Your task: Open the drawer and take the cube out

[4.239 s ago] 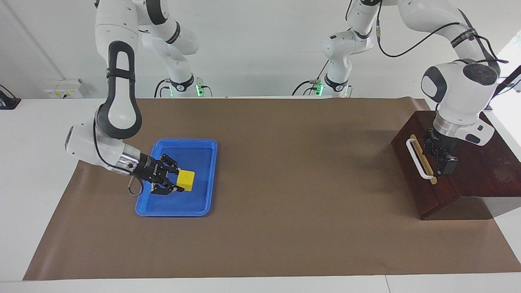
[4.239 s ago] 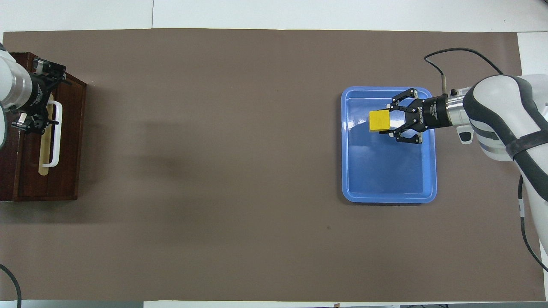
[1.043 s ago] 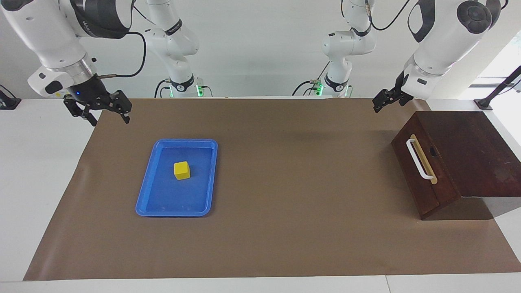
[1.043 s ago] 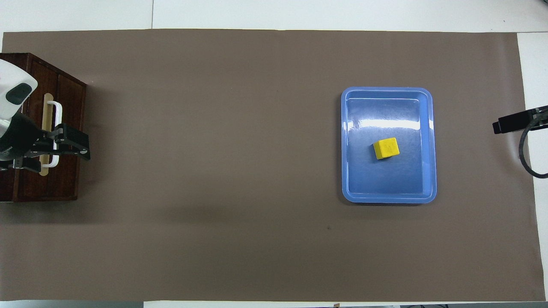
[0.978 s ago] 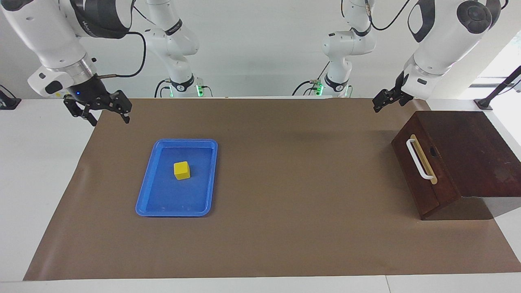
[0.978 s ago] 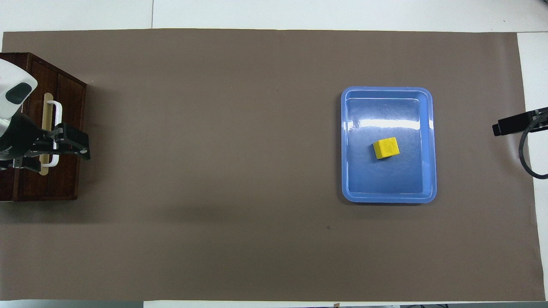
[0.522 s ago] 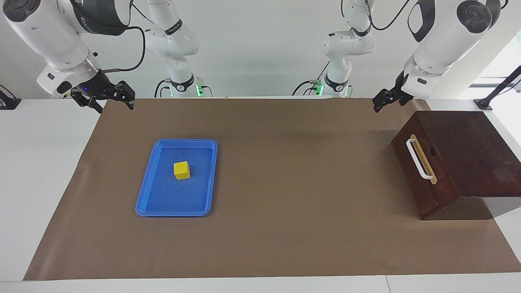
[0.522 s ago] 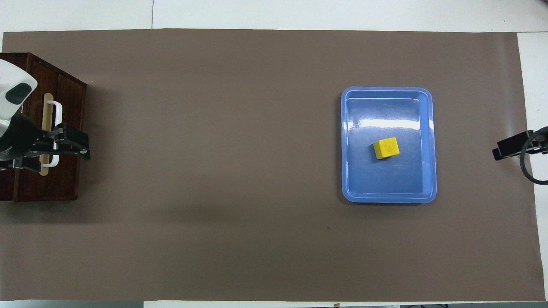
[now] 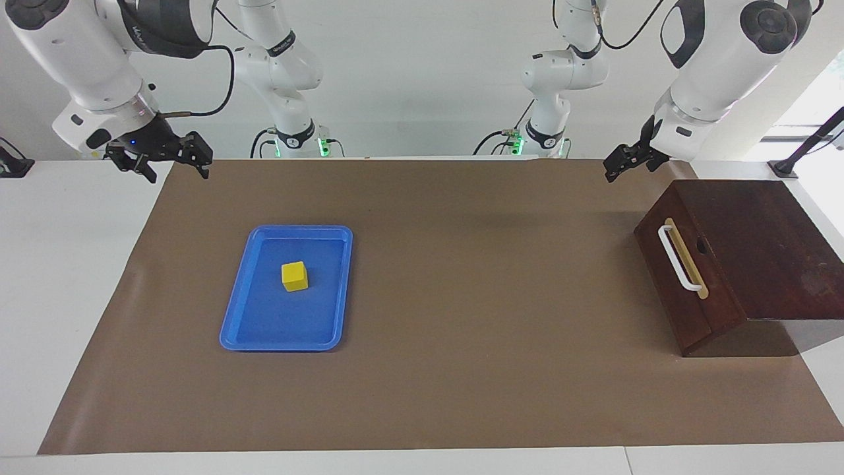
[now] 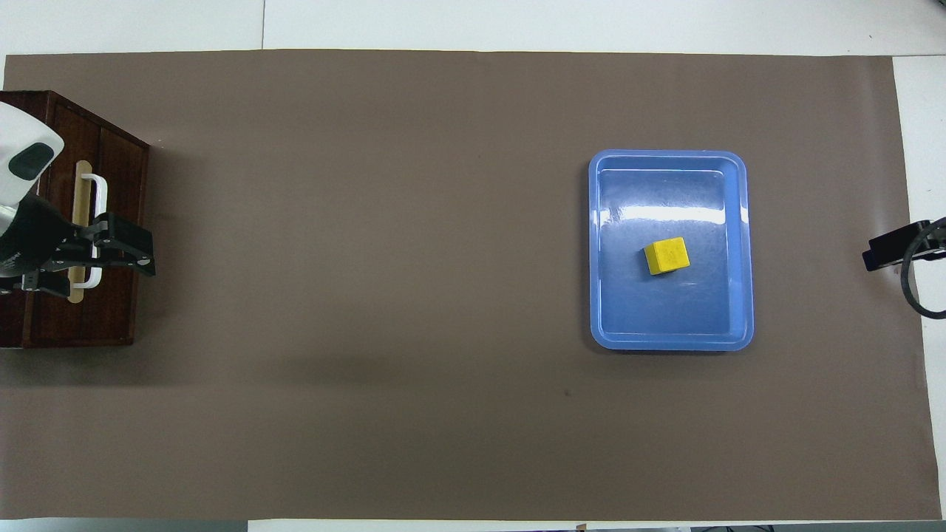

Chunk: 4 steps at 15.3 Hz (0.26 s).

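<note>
Yellow cube (image 9: 295, 276) sat loose in the blue tray (image 9: 234, 330) toward the right arm's end — task looked done. Right gripper (image 9: 160, 159) hung spread and empty over the mat's edge, the nearer arm to the cube. Left gripper (image 9: 626, 160), also spread, waited raised beside the closed drawer (image 9: 682, 290), whose white handle (image 9: 679, 258) was untouched.

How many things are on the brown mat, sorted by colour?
Yellow: 1, the cube
Blue: 1, the tray
Dark brown: 1, the wooden box with its drawer shut
Total: 3
</note>
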Motion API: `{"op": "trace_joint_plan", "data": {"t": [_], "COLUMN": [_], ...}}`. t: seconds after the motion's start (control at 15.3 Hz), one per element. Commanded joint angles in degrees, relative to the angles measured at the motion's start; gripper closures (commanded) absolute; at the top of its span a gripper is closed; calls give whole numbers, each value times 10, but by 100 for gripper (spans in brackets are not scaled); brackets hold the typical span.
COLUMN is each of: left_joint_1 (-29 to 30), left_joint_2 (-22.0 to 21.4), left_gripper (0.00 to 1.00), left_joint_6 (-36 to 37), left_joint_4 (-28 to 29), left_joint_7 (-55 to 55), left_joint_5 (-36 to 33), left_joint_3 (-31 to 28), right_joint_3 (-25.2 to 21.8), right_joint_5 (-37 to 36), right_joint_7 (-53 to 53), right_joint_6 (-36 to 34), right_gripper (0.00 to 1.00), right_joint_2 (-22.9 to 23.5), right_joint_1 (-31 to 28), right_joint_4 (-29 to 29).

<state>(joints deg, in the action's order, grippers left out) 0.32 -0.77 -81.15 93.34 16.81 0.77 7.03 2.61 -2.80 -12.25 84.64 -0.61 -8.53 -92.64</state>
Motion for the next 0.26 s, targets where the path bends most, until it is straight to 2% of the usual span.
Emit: {"op": "trace_joint_plan", "data": {"t": [0.0,0.2], "left_joint_1": [2,1], "left_joint_2": [-9,-9], "left_gripper": [0,0], "left_joint_6": [8,8], "left_joint_4": [2,2], "left_joint_7": [1,1], "left_joint_5": [7,7], "left_joint_3": [-2,-2], "right_joint_3": [3,3], "right_joint_5": [-8,-8], "right_joint_7": [12,11], "right_joint_6": [2,2], "right_gripper": [0,0], "right_joint_2": [-2,-1], "right_joint_1": [1,1], "right_joint_4": [6,6]}}
